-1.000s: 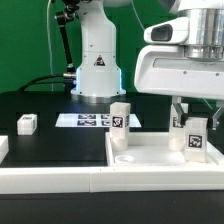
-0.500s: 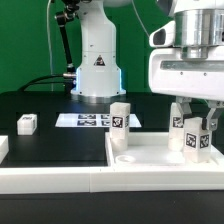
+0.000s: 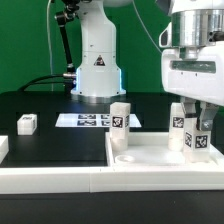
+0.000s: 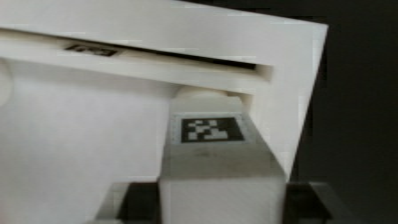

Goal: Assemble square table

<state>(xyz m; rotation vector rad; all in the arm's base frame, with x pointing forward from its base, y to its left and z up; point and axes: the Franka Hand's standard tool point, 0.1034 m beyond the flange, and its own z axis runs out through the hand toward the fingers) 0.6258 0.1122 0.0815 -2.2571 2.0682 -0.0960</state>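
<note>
Done: standing leg (image 3: 120,122) is upright at a corner of the tabletop (image 3: 150,158); a tagged rear block (image 3: 178,122), probably another leg, stands beyond.
In hand: end effector (image 3: 197,122) clenched on the held leg (image 3: 197,138), upright at the tabletop's edge on the exterior view's right.
Left: loose leg (image 3: 27,123) lies on the bench (image 3: 45,150), well apart.
Unclear: whether the held leg is seated; the sockets are hidden.

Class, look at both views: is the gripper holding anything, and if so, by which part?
The gripper holds a white tagged leg by its upper end, a finger on either side, over the tabletop.
</note>
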